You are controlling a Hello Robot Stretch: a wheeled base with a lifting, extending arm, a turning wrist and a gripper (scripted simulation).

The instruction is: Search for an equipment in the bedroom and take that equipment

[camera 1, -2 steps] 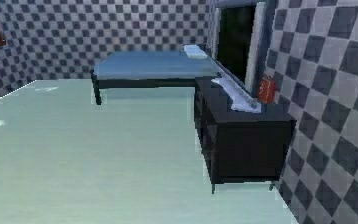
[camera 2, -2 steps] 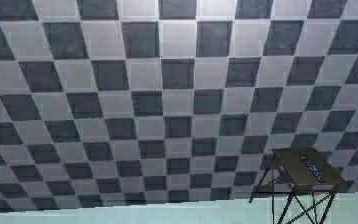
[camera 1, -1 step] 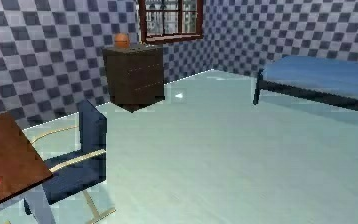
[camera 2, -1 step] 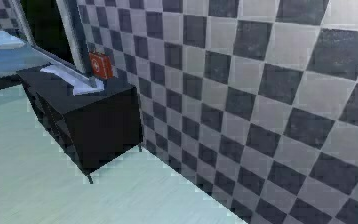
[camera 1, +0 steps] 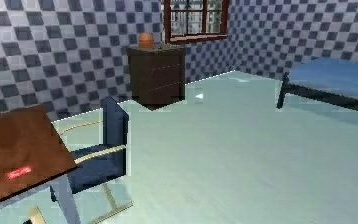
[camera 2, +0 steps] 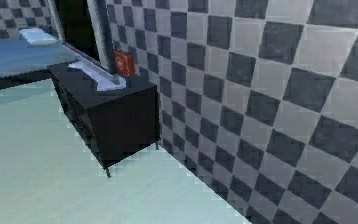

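**Forward view.** A dark dresser (camera 1: 155,75) stands against the blue-and-grey checked wall (camera 1: 57,50) and serves as the landmark. The task's thing, an orange ball (camera 1: 145,40), rests on the dresser's top, toward its left end. A wood-framed window (camera 1: 197,18) is set in the wall just above and to the right of the dresser. A bed (camera 1: 332,80) with a blue cover lies well to the right of the dresser, across the pale floor (camera 1: 227,140). A blue chair (camera 1: 102,150) stands nearer the camera than the dresser and to its left. Farther left of the dresser, just beside the chair, is a brown worktop (camera 1: 22,150) bearing a small red thing (camera 1: 19,172).

**Arm side view.** A low black cabinet (camera 2: 112,110) stands against a checked wall. How it lies relative to the dresser cannot be told. Its top carries a flat white thing (camera 2: 97,75) and, at the back by the wall, a small red thing (camera 2: 125,64). Beyond it lies a blue bed surface with a pale pillow (camera 2: 35,36).

**Tool.** The state of the tool cannot be told. Where the orange ball lies relative to the tool cannot be told either.
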